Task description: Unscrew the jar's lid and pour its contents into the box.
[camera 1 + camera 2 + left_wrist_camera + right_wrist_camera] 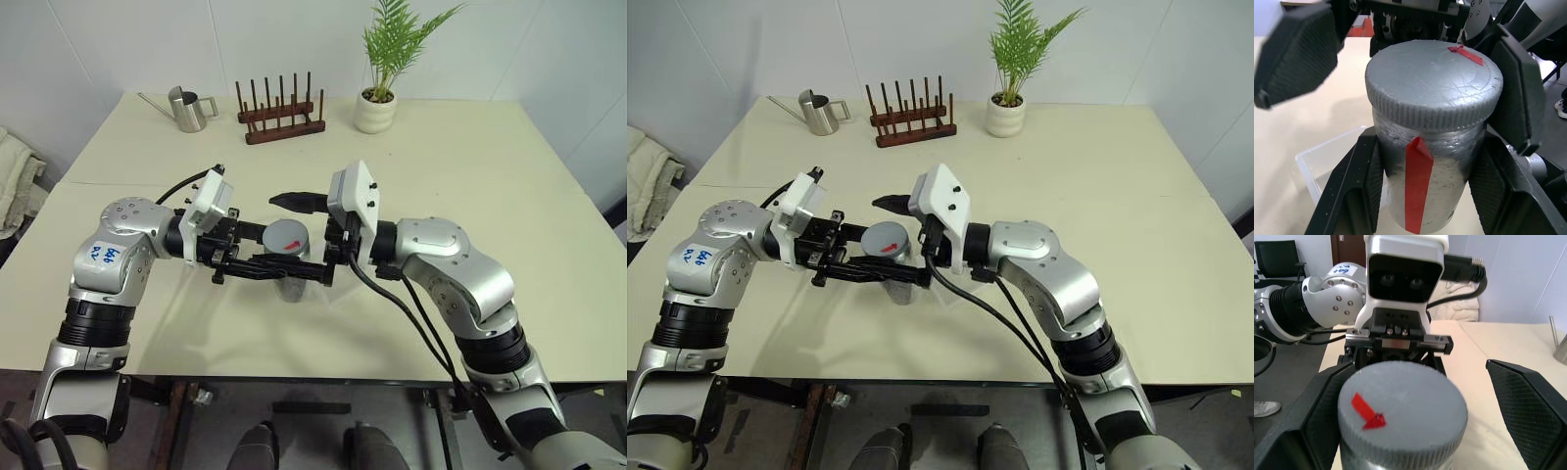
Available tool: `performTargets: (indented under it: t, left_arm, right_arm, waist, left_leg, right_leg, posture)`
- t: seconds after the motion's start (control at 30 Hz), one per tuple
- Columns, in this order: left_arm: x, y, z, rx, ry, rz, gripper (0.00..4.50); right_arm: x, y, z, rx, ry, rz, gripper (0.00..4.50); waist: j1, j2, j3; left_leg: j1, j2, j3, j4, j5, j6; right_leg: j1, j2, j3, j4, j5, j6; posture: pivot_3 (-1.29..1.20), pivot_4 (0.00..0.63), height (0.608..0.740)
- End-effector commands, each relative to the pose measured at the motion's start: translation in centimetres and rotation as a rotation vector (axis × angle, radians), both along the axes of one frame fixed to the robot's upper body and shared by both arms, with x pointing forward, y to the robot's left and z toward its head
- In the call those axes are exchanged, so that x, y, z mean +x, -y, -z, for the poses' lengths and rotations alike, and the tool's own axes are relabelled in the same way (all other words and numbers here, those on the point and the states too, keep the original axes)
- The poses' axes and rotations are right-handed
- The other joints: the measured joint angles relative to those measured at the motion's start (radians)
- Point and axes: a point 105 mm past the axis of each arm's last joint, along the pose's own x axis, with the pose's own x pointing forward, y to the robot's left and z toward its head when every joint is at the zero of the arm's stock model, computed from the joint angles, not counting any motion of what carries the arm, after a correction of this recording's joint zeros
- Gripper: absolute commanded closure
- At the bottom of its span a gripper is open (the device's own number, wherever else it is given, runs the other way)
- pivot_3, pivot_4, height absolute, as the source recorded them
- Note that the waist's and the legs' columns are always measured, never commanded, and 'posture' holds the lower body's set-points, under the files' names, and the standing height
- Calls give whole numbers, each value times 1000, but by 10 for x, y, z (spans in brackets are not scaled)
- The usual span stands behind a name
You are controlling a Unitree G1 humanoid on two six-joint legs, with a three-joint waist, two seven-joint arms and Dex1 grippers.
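Jar: silvery-grey scuffed cylinder with a red strip label, held above the table, pinched at its body by my left gripper. Lid still on, knurled rim, red mark on top. My right gripper is spread wide around the lid. Clear plastic box lies below the jar.

The pale worktop is bare on both sides of the arms — the steel watering can, brown wooden peg rack and white plant pot stand far back.
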Motion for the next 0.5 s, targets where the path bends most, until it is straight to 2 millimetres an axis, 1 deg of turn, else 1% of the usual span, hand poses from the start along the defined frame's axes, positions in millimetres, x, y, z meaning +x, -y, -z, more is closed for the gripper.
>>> performTargets:
  t: [0.03, 0.27, 0.5]
  left_arm:
    - [-3, -1, -8, 36, 77, 17, 2439]
    - [-1, -3, -4, 73, 110, 14, 2439]
    - [-3, -1, -3, 85, 107, 22, 2439]
  right_arm:
    - [-2, 1, -14, 27, 49, -3, 7]
    - [-7, -3, -15, 19, 40, -35, 7]
    - [-5, -14, -11, 25, 32, -26, 7]
  waist:
    - [0, 0, 0]
    - [0, 0, 0]
    - [-1, 0, 0]
  left_leg:
    - [0, 0, 0, 0, 0, 0]
    - [0, 0, 0, 0, 0, 0]
    - [0, 0, 0, 0, 0, 0]
  right_leg:
    - [0, 0, 0, 0, 0, 0]
    - [0, 0, 0, 0, 0, 0]
    - [0, 0, 0, 0, 0, 0]
  posture:
    - [0, 150, 740]
    - [0, 150, 740]
    - [0, 150, 740]
